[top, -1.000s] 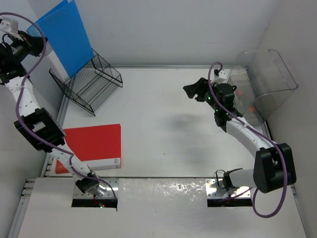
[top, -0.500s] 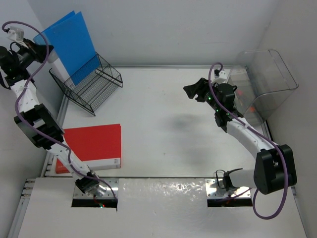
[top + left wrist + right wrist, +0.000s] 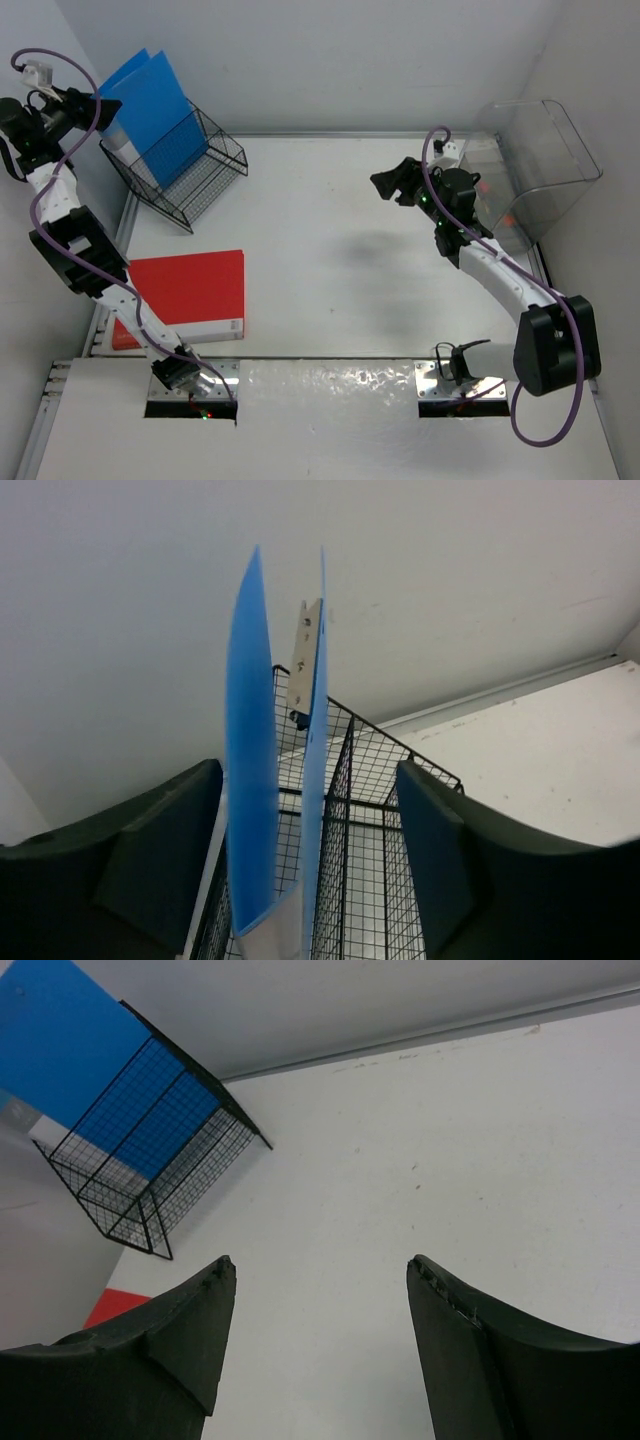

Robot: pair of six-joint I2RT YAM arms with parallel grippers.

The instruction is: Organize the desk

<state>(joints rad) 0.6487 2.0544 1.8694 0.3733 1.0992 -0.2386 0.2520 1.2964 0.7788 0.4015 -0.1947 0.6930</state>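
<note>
Top external view: the white table (image 3: 340, 290) spreads from the arm bases to the back wall. Nearest on it, at the left edge, a red folder (image 3: 190, 293) lies flat. Farther in, the right gripper (image 3: 392, 182) hangs over the right-centre of the table, off its surface and pointing left. The right wrist view shows its fingers (image 3: 160, 1350) spread wide with nothing between them and bare table (image 3: 450, 1160) beneath. Behind that arm, at the far right edge, sits a clear bin (image 3: 545, 165). At the far left corner a black wire rack (image 3: 180, 170) stands on the table, with a blue folder (image 3: 150, 100) standing upright in it. The left gripper (image 3: 92, 103) is raised beside the folder's left edge, near that corner, so the table lies below it and to its right. In the left wrist view its fingers (image 3: 160, 850) are apart on either side of the folder (image 3: 250, 780), which is seen edge-on with its two covers splayed. Neither finger visibly touches it. The rack (image 3: 370, 810) mesh and a far strip of table (image 3: 540, 750) show beyond.
</note>
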